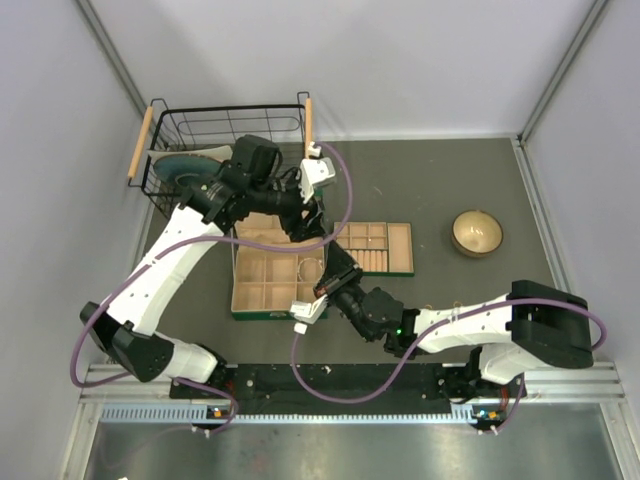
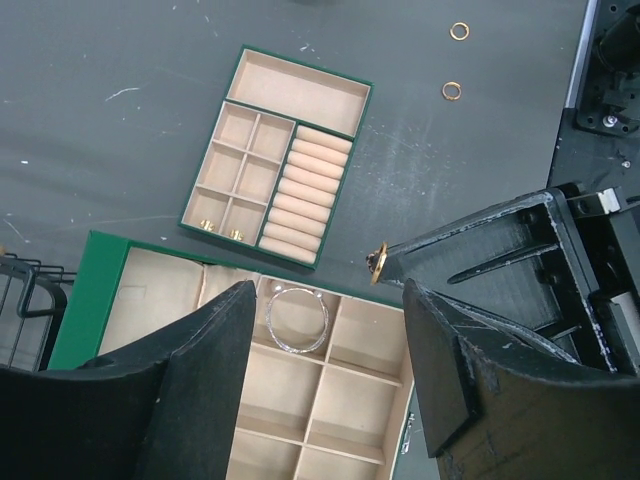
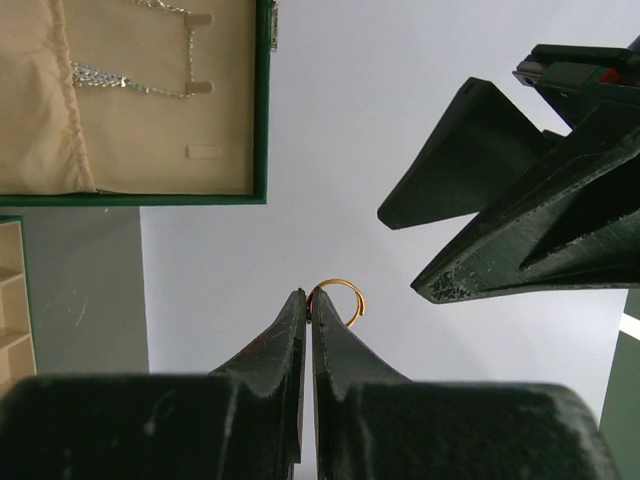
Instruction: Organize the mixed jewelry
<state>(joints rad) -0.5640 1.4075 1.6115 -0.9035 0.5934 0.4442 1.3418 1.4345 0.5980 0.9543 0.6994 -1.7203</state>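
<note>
My right gripper [image 3: 311, 295] is shut on a thin gold ring [image 3: 340, 296], pinched at its tips and pointing sideways. The left wrist view shows that ring [image 2: 378, 262] at the right gripper's tip, just past the green box's edge. My left gripper [image 2: 325, 370] hangs open above the box with nothing between its fingers [image 2: 205, 380]. Below it a silver bracelet [image 2: 297, 320] lies in a beige compartment. Two gold rings [image 2: 452, 91] lie loose on the dark table. Two small gold earrings [image 2: 206, 225] sit in the small tray's [image 2: 300, 90] compartments.
The green box [image 1: 240, 300] stands open at the centre, its lid [image 3: 150, 160] carrying silver chains. The small tray [image 1: 400, 250] lies to its right. A tan bowl [image 1: 477, 232] sits at the right. A wire basket [image 1: 225, 135] stands at the back left.
</note>
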